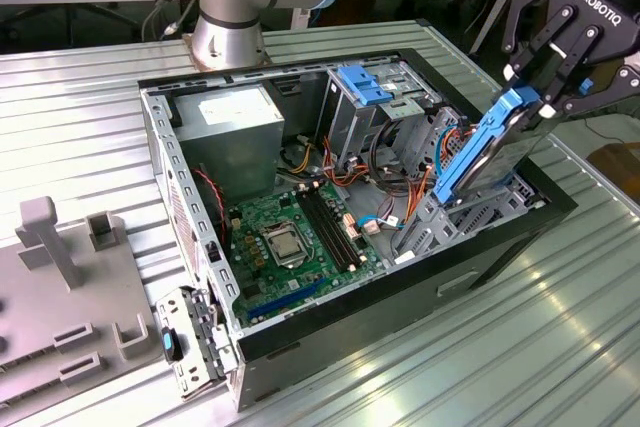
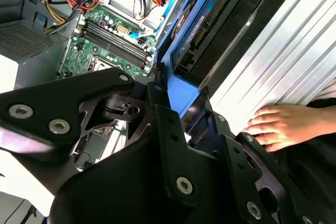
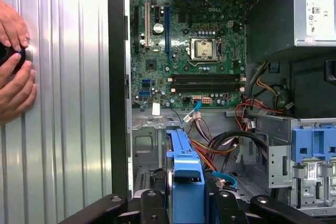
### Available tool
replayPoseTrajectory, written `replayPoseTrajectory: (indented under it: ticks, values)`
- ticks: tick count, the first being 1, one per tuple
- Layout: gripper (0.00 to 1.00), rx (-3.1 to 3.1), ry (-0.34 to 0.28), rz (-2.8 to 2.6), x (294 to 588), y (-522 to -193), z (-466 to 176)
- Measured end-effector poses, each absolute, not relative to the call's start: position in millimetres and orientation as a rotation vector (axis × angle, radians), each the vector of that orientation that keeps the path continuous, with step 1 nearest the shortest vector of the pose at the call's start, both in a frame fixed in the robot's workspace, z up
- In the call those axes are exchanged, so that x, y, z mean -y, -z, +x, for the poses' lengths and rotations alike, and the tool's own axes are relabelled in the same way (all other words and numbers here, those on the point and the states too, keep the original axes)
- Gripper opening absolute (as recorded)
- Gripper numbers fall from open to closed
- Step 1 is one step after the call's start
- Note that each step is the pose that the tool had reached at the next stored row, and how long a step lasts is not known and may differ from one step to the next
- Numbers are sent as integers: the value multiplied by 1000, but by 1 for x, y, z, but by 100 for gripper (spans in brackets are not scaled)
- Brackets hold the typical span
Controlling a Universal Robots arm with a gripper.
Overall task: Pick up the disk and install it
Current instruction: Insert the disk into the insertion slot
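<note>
The disk (image 1: 488, 154), a dark slab with bright blue side rails, stands steeply tilted over the grey drive bay (image 1: 455, 215) at the exterior view's right end of the open computer case. Its lower end reaches down into the bay. My gripper (image 1: 533, 97) is shut on the disk's upper end, black fingers (image 1: 553, 55) on either side of the blue rail. In the second wrist view the disk (image 2: 210, 19) runs away from the gripper (image 2: 184, 103) toward the case. In the first wrist view the disk's blue rail (image 3: 185, 174) sits between the fingers (image 3: 152, 205).
The case holds a green motherboard (image 1: 290, 237), a power supply (image 1: 235, 122), bundled cables and a blue latch (image 1: 365, 82) atop a drive cage. A person's hands (image 3: 13, 72) rest on the ribbed metal table beside the case. A grey fixture (image 1: 60, 287) lies at the exterior view's left.
</note>
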State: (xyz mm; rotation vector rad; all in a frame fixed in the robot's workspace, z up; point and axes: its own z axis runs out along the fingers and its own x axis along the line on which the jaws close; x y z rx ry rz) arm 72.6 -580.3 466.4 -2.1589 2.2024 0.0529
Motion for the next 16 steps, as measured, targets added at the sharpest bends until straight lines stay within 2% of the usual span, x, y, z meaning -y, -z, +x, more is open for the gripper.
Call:
replayPoseTrajectory:
  ticks: [3,16]
  values:
    - [37,-2202,-53,-2159,580,-455,73]
    - [37,-2202,-55,-2158,581,-446,73]
